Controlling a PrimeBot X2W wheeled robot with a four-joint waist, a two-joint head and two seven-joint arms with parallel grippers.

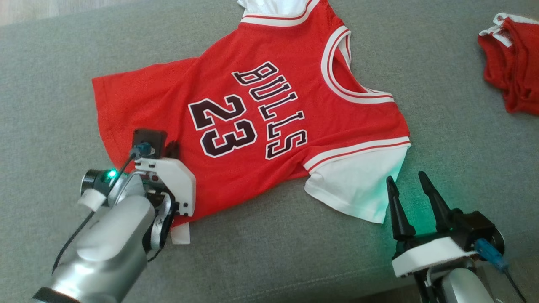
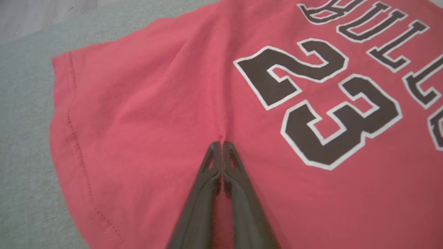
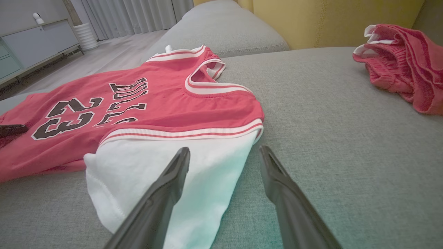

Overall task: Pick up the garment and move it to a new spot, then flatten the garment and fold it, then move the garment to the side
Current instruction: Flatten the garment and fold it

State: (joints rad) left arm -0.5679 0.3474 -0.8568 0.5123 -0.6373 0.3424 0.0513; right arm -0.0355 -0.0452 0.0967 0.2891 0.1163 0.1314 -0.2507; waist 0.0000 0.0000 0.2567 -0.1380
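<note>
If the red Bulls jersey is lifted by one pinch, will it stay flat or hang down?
Probably it will hang limp: the red Bulls jersey puckers where the left gripper pinches it, jaws shut. It looks thin, so it is likely light. The white sleeve may drag on the grey sofa cushion.

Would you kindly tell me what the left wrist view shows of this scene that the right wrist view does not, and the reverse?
Left wrist view: the left gripper shut on a pinched ridge of the red jersey, and the stitched hem up close. Right wrist view: the open right gripper at the white sleeve edge, a second red garment and a yellow backrest. Both: the jersey's 23 print on the grey cushion.
</note>
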